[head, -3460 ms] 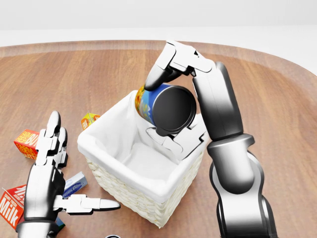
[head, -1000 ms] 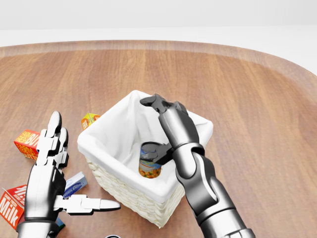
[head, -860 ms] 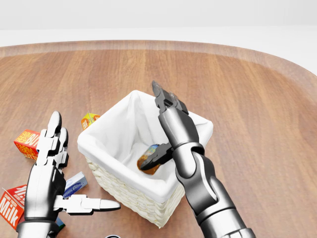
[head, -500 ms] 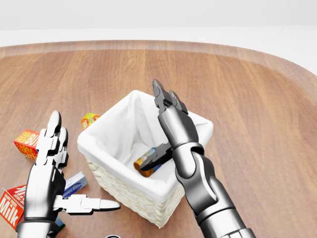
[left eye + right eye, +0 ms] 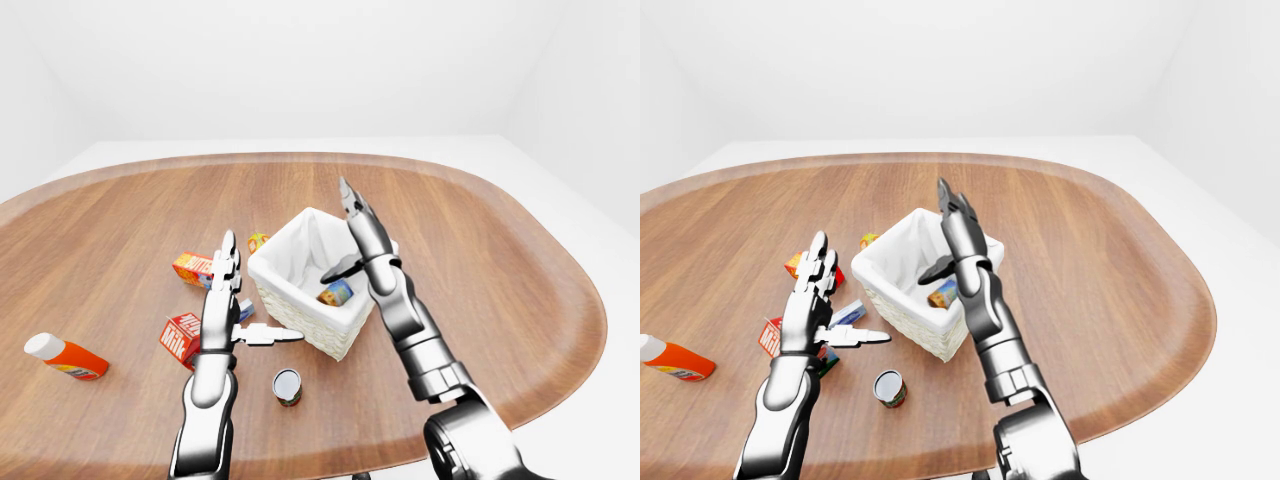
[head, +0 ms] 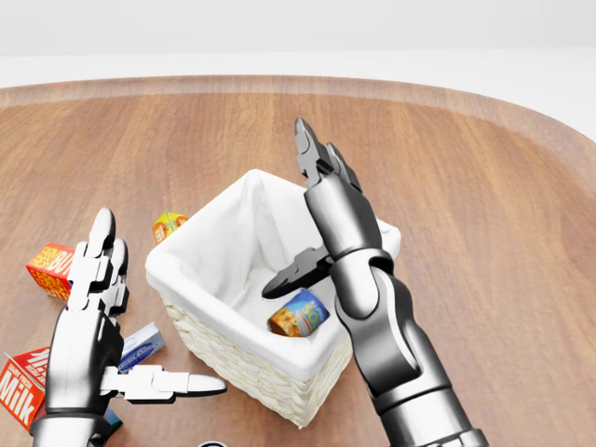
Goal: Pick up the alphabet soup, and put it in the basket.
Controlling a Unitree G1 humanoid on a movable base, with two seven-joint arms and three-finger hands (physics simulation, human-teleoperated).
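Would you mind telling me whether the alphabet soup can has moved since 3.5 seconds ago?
Yes. It went from above the basket's rim, in the right hand, down inside; the alphabet soup now lies released.

On the wooden worktop (image 5: pixel 1090 260) stands a white-lined basket (image 5: pixel 902 296), and the alphabet soup (image 5: pixel 943 293) lies on its side inside it. The right hand (image 5: pixel 958 235) is above the basket's right rim, fingers spread, holding nothing. The left hand (image 5: pixel 812 300) hangs open left of the basket. A can (image 5: pixel 889 388) stands below the basket, and an orange bottle (image 5: pixel 666 360) lies at the far left.
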